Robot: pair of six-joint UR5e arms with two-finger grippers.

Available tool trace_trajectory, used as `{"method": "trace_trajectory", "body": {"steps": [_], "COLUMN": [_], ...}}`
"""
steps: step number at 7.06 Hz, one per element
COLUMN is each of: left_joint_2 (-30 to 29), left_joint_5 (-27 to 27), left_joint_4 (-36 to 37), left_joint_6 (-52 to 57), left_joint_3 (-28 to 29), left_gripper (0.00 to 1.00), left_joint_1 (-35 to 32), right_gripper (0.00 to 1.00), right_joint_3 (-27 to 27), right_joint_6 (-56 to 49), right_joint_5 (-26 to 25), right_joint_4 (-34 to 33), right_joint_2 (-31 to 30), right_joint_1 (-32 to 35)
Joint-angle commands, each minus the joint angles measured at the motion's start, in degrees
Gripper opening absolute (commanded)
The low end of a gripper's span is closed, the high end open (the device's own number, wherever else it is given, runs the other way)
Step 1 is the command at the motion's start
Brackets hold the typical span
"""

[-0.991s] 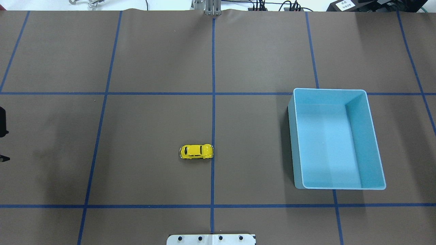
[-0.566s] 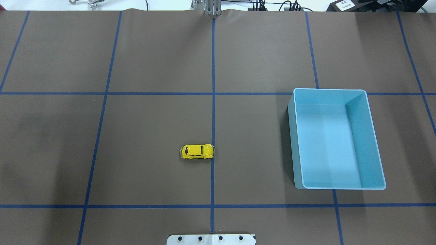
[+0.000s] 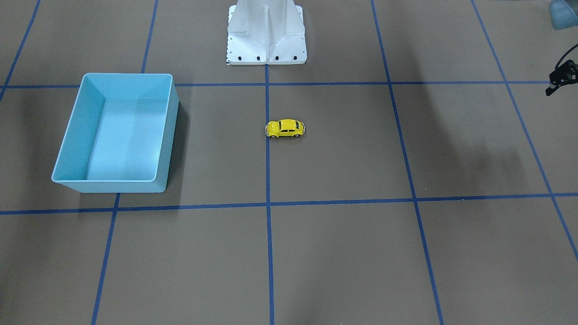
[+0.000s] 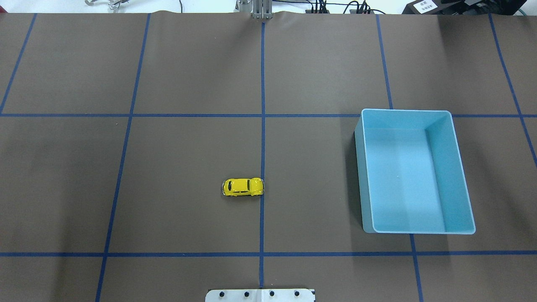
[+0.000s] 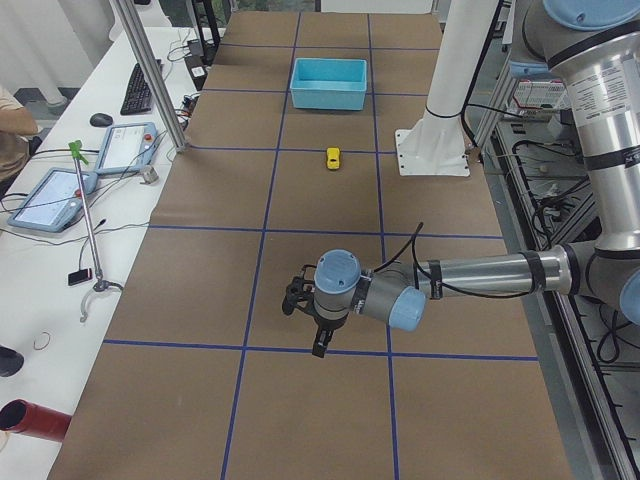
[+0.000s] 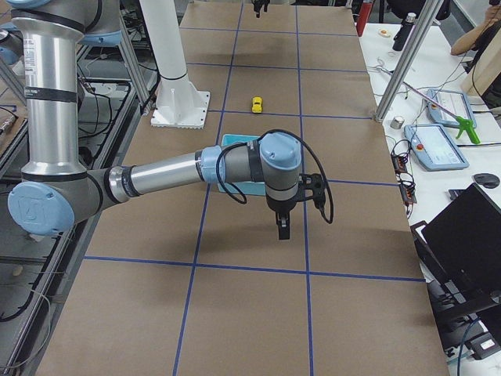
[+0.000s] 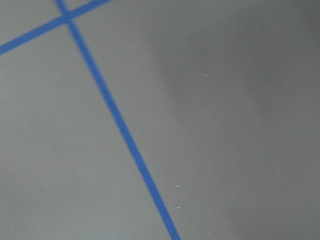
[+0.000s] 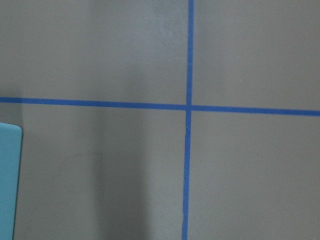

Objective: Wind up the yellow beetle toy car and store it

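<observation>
The yellow beetle toy car (image 4: pixel 242 187) stands on its wheels near the middle of the brown mat, just left of the centre blue tape line. It also shows in the front view (image 3: pixel 285 128) and both side views (image 5: pixel 333 158) (image 6: pixel 256 104). My left gripper (image 5: pixel 318 340) hangs over the mat far to the car's left; only a dark bit of it (image 3: pixel 561 76) reaches the front view's edge. My right gripper (image 6: pixel 282 227) hangs beyond the light blue bin (image 4: pixel 415 172), far from the car. I cannot tell whether either gripper is open or shut. Neither touches anything.
The bin is empty and stands right of the car; its corner shows in the right wrist view (image 8: pixel 7 180). The white robot base (image 3: pixel 266 31) stands at the table's near edge. Blue tape lines (image 7: pixel 115 115) cross the mat. Tablets and tools lie beside the table (image 5: pixel 60 195).
A dark part of my left gripper at the overhead view's left edge has moved out of that view. The car and the bin have not moved.
</observation>
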Motion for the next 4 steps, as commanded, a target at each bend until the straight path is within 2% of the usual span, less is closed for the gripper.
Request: {"method": "trace_trajectory", "body": {"steps": [1,2,3,4], "left_joint_2": [-0.5,-2.2,-3.5,-3.6], "left_joint_5": [-3.4,-4.7,-3.8,-2.7], "left_joint_4": [8.5,17.9,22.3,22.8], "left_joint_6": [-5.4,-3.9,1.6,9.4], "left_joint_3": [-0.5,-2.2,-3.6,-3.8], "left_gripper": [1.00,1.00,1.00,1.00], "left_joint_1": [-6.0,-7.7,-7.7,-8.7], "right_gripper": [1.00,1.00,1.00,1.00], "right_joint_3": [3.8,7.7,10.3,11.7], "right_joint_6": [3.3,9.6,15.3,15.8], "right_joint_5": [-0.3,-3.4,-10.6,-16.5], "right_joint_4": [-2.4,-2.3,-2.2,-1.1], "right_joint_2": [10.3,11.6,15.0,16.0], "right_joint_1": [-10.9,-19.6,-29.4,-37.5]}}
